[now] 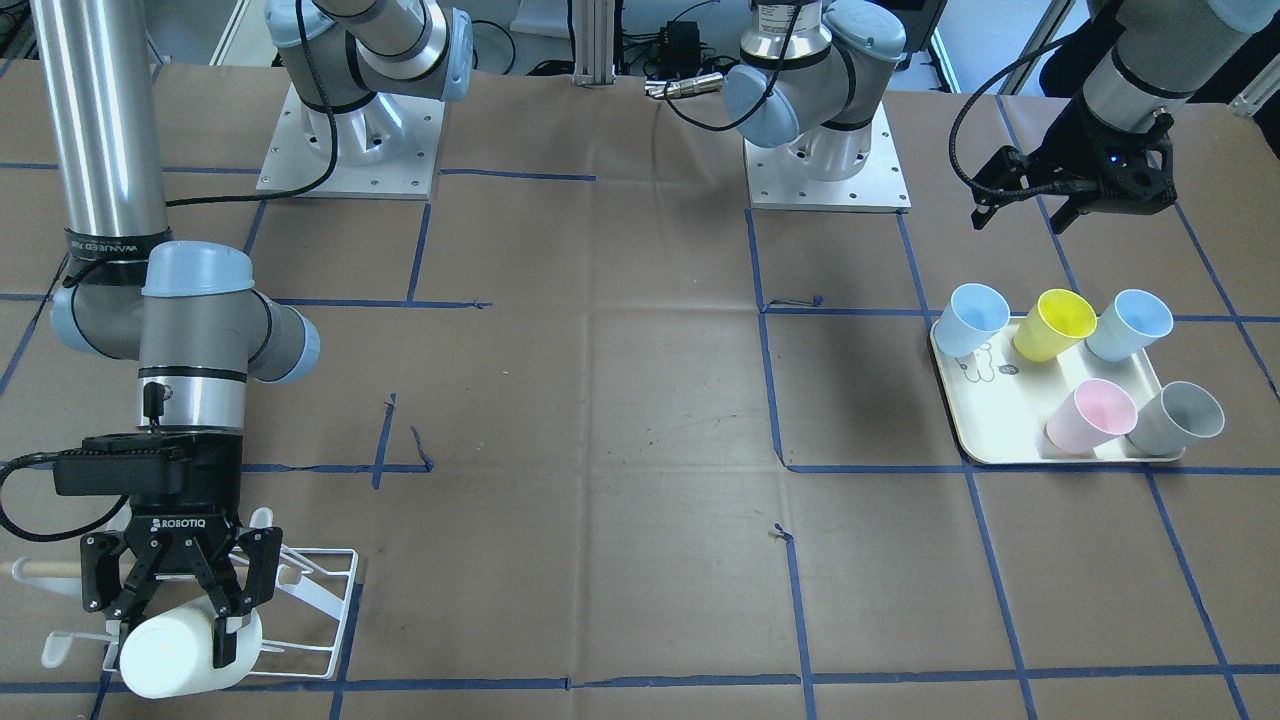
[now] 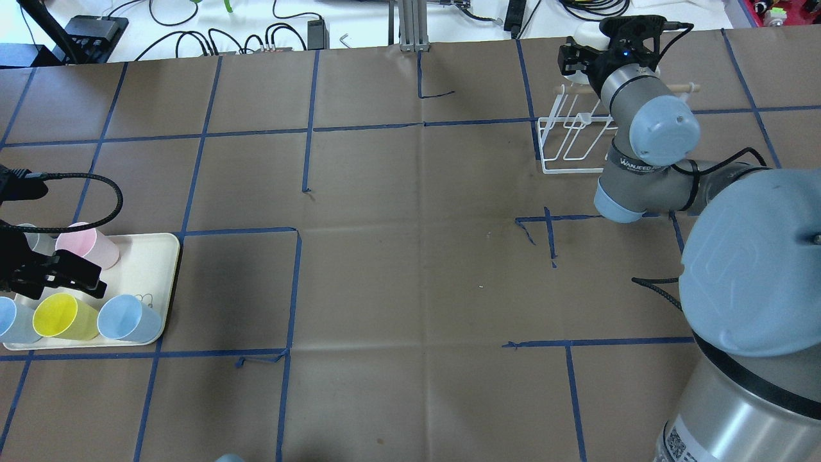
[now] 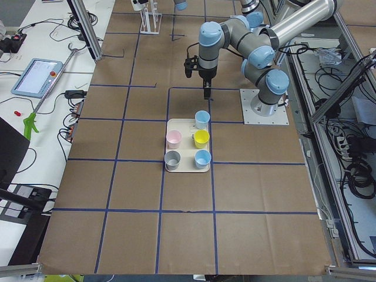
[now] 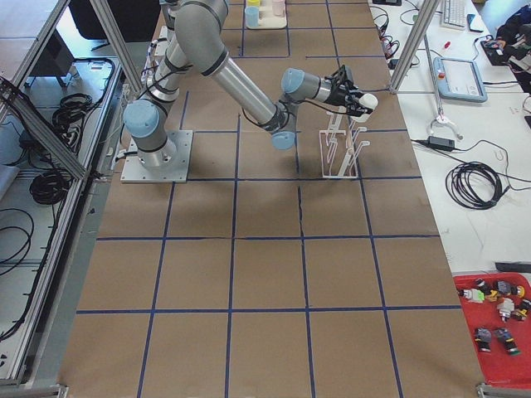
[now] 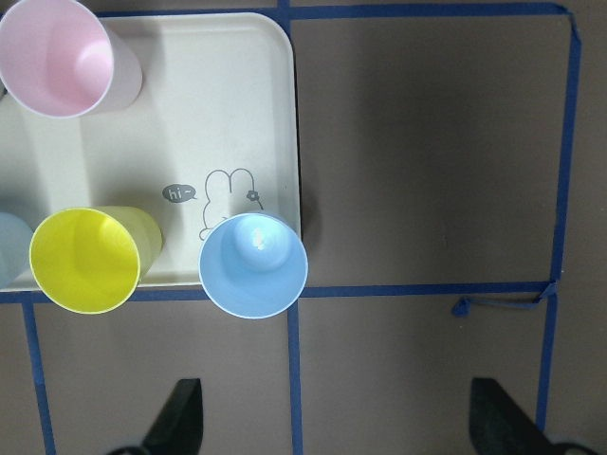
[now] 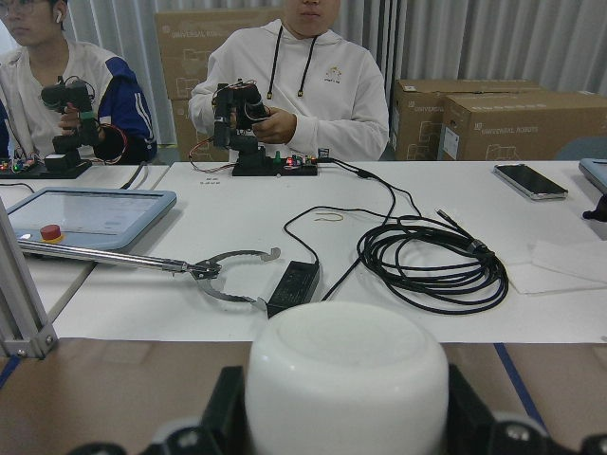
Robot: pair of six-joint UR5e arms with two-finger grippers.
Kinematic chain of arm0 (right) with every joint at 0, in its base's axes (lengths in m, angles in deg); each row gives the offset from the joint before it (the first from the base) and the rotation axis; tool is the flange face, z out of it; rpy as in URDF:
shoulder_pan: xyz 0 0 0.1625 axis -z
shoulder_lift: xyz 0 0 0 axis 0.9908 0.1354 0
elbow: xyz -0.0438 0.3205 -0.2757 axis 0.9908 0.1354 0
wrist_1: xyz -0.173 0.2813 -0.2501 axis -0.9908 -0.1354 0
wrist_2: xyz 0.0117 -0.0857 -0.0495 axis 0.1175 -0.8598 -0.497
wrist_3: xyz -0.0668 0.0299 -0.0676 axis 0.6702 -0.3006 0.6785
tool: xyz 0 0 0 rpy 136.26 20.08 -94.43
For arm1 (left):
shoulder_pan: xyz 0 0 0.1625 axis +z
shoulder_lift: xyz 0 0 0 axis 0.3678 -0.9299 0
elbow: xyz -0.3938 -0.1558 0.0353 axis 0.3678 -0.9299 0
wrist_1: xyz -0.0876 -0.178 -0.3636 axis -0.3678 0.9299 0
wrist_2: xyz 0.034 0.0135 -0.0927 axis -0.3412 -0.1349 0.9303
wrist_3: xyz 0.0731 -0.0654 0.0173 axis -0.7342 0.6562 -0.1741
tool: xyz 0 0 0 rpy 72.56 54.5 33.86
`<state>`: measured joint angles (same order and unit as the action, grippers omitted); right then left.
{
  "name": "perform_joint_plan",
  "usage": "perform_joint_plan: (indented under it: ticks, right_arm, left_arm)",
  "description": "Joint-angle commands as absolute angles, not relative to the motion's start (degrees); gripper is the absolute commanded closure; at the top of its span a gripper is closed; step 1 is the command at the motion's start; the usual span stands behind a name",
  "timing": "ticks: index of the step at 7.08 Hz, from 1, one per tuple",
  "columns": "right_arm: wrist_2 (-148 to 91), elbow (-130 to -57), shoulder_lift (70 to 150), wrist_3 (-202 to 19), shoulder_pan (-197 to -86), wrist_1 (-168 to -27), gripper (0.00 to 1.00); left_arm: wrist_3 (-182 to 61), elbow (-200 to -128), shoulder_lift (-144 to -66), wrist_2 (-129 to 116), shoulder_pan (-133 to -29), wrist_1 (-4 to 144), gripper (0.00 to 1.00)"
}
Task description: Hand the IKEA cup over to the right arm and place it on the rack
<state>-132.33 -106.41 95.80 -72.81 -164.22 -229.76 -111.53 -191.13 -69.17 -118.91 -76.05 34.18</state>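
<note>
IKEA cup [image 1: 168, 662] in the right tool [image 1: 175, 640]: clear front-facing, mostly hidden overhead.

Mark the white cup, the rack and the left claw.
white cup [image 1: 170, 655]: front-facing view, on its exposed white body.
rack [image 1: 45, 568]: front-facing view, on its wooden dowel.
left claw [image 5: 337, 412]: left wrist view, midway between its open fingertips.

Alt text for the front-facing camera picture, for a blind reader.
The right gripper holds a white cup on its side at the white wire rack, lower left. At right, the left gripper hangs open near a cream tray of five pastel cups.
</note>
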Motion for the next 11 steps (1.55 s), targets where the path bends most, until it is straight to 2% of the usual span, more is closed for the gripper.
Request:
perform_joint_plan:
  ticks: [1,4,9,10,11]
  right_arm:
    - [-132.47,-106.48,95.9,-73.0,-164.31,-229.5,0.0]
    - [-132.38,-106.3,98.79,-73.09,-165.1,-227.67,0.0]
    - [-131.59,-108.14,115.73,-81.43,-169.4,-218.8,0.0]
    - [-131.59,-111.54,119.51,-81.79,-169.93,-218.87,0.0]
    - [-131.59,-114.53,122.94,-86.32,-170.28,-218.87,0.0]
  left_arm:
    - [-111.56,-198.49,-70.46,-117.45,-75.9,22.94,0.01]
    - [-111.56,-205.46,-76.42,-117.53,-75.9,9.46,0.01]
    - [-111.56,-208.29,-78.37,-118.15,-75.63,7.32,0.01]
    - [-111.56,-208.12,-78.38,-118.15,-75.55,7.23,0.12]
    - [-111.3,-207.94,-78.46,-118.32,-75.54,7.23,0.36]
